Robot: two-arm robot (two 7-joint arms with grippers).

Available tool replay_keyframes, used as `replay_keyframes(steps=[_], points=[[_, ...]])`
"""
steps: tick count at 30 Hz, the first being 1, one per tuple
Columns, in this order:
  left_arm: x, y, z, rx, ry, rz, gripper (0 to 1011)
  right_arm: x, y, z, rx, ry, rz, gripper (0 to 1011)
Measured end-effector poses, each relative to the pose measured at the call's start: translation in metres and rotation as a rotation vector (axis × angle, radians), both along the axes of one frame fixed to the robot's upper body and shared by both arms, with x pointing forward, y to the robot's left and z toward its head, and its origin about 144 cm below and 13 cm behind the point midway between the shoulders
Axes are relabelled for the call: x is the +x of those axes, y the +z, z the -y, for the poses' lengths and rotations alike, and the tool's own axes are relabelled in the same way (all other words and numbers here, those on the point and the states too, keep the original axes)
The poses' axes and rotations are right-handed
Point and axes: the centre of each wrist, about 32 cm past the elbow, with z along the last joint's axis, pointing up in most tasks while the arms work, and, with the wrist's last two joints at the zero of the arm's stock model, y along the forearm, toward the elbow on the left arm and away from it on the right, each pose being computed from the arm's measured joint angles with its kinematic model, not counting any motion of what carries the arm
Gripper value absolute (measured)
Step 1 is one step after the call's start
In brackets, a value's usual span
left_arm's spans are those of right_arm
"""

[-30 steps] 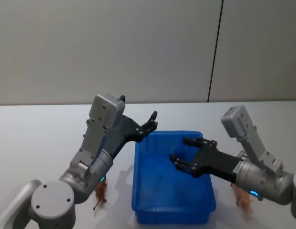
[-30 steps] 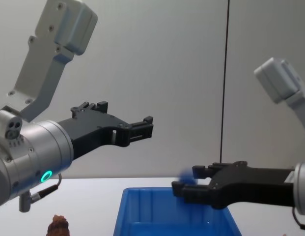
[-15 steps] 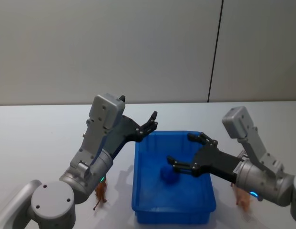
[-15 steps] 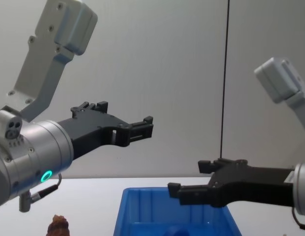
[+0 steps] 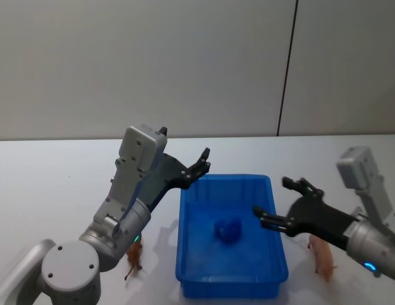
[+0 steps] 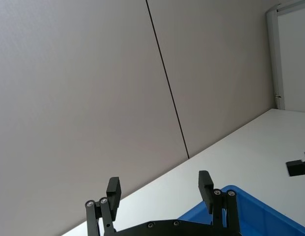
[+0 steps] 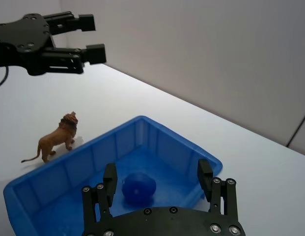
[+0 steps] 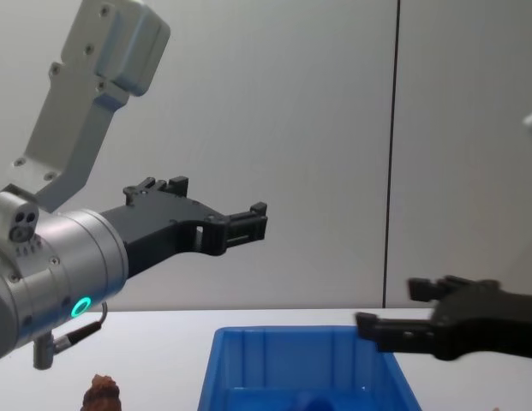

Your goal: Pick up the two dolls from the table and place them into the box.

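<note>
The blue ball (image 5: pixel 228 230) lies inside the blue box (image 5: pixel 229 287), low centre of the head view. The right gripper (image 5: pixel 271 197) hangs over its right rim, spread wide and empty. The left gripper (image 5: pixel 204 161), also wide, hovers at its upper-left corner. The lion toy (image 5: pixel 135 257) stands on the table (image 5: pixel 44 190), lower left.

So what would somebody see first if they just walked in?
The bright blue box, with a blue ball lying inside it. The left gripper hangs open, high near the box's far left corner, and the right gripper is open over its right rim. A small brown lion doll stands left of the box.
</note>
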Motion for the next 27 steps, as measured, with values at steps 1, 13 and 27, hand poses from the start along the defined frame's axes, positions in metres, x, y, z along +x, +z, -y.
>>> replay_keyframes(steps=[1, 13, 27], points=[[0.000, 0.000, 0.000, 0.000, 0.000, 0.000, 1001, -0.001, 0.000, 0.002, 0.002, -0.005, -0.002, 1004], [0.000, 0.000, 0.000, 0.000, 0.000, 0.000, 1001, -0.019, -0.002, 0.033, -0.017, -0.083, -0.055, 1004], [0.000, 0.000, 0.000, 0.000, 0.000, 0.000, 1001, -0.030, -0.007, 0.046, -0.063, -0.128, -0.138, 1004]])
